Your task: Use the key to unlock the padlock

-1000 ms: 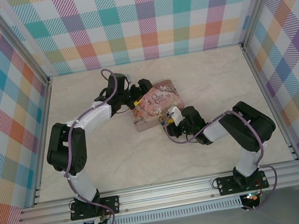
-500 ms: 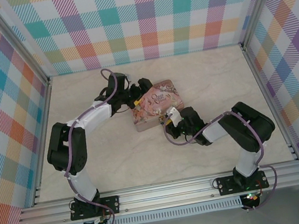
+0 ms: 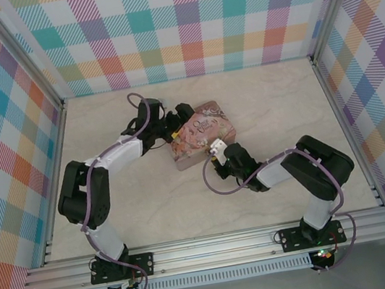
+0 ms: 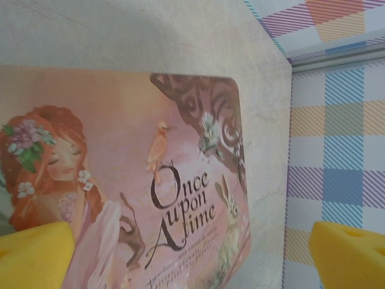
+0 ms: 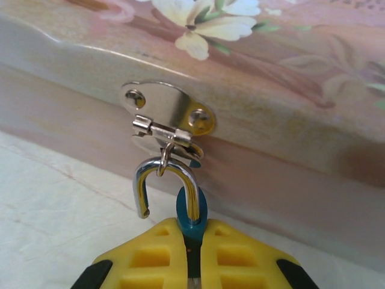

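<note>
The right gripper (image 5: 192,233) pinches the padlock (image 5: 191,212), its shackle (image 5: 139,188) sprung free, hooked through the tin (image 5: 283,84) hasp (image 5: 168,113); the left gripper (image 4: 192,256) gapes wide above the lid (image 4: 114,114).

The pink tin (image 3: 202,135) sits mid-table, hemmed at its left end by the left gripper (image 3: 177,126) and its arm. Along the tin's near side stands the right gripper (image 3: 217,154), clamped on the padlock (image 5: 191,212) that hangs from the hasp (image 5: 166,117) just beside the tin's wall. Bare table (image 3: 273,95) lies open far and right of the tin, and near left between the two arms, up to the plaid walls (image 3: 2,145).
</note>
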Tool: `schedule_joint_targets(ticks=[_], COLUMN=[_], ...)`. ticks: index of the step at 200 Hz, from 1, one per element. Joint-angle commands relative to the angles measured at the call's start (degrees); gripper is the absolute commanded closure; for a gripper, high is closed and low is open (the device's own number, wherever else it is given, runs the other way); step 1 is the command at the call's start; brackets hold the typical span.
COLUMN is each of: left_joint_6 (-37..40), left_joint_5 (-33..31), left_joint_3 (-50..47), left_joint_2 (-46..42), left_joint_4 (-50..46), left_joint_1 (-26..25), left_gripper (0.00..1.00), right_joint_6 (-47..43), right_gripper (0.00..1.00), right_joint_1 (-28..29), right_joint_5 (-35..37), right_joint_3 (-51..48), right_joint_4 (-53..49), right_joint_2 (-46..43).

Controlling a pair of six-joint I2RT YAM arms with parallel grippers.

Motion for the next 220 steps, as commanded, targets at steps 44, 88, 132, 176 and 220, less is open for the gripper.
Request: schedule_joint_targets(ticks=[44,88,132,176,220], left_joint_6=[-4.4,-6.7,-7.9,-5.6,-5.2], left_joint_5=[-3.3,-5.1,-6.2,-6.8,-6.2], left_joint_3=[-8.7,-11.5,-13.2,-11.0,-8.4], left_joint_2=[-2.8,-4.6,-6.2,-10.3,-14.1], left_joint_4=[-0.9,0.6,1.4,-2.2,-3.6], left_joint_1=[-3.0,-5.7,-6.6,-6.6,-6.9], left_gripper=[0.00,0.00,0.00,0.00,0.00], right_joint_6=[-0.6,3.2,3.2,3.2,5.4], right_gripper=[0.95,0.95,0.95,0.95,0.95], right_joint_1=[4.0,4.0,4.7,4.8,3.9], right_joint_5=[21.7,25.1,26.1,21.2,11.0], right_joint_3=[3.7,5.5,6.8,5.0,4.3], right_joint_4=[-8.1,-12.2,-12.1,-9.5,-7.4], right_joint_2=[2.1,2.6,5.2,4.0,3.0])
